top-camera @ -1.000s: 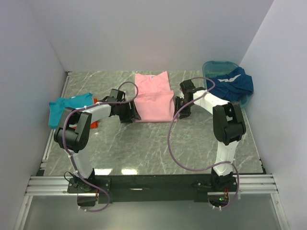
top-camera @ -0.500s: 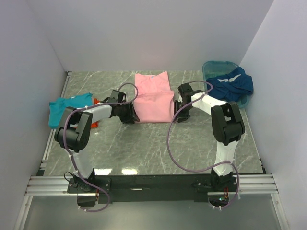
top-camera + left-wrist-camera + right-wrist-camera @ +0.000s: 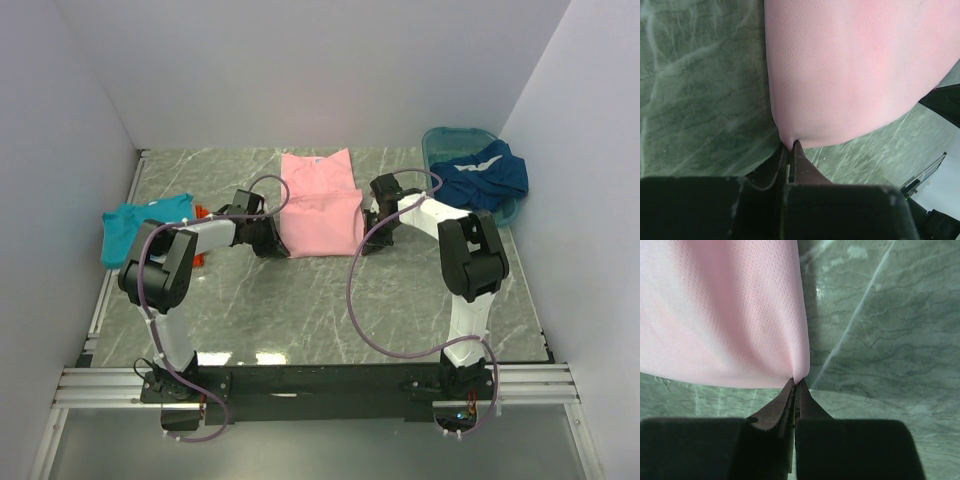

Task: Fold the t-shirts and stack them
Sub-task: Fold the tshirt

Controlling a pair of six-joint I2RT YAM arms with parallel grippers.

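Observation:
A light pink t-shirt (image 3: 318, 203) lies flat in the middle of the marble table, partly folded. My left gripper (image 3: 281, 245) is shut on its near left corner (image 3: 790, 141), the cloth pinched between the dark fingers. On the other side, my right gripper (image 3: 362, 243) is shut on the near right corner (image 3: 798, 380) in the same way. A teal t-shirt (image 3: 135, 226) lies at the left edge with a bit of orange cloth (image 3: 199, 212) beside it. The dark blue t-shirt with white trim (image 3: 482, 174) is heaped at the far right.
A teal plastic basin (image 3: 446, 139) stands at the back right under the dark blue shirt. White walls close in the table on three sides. A purple cable (image 3: 356, 300) hangs from the right arm over the near table.
Both grippers have closed onto the near corners of the pink shirt. Each arm edged slightly inward toward the shirt.

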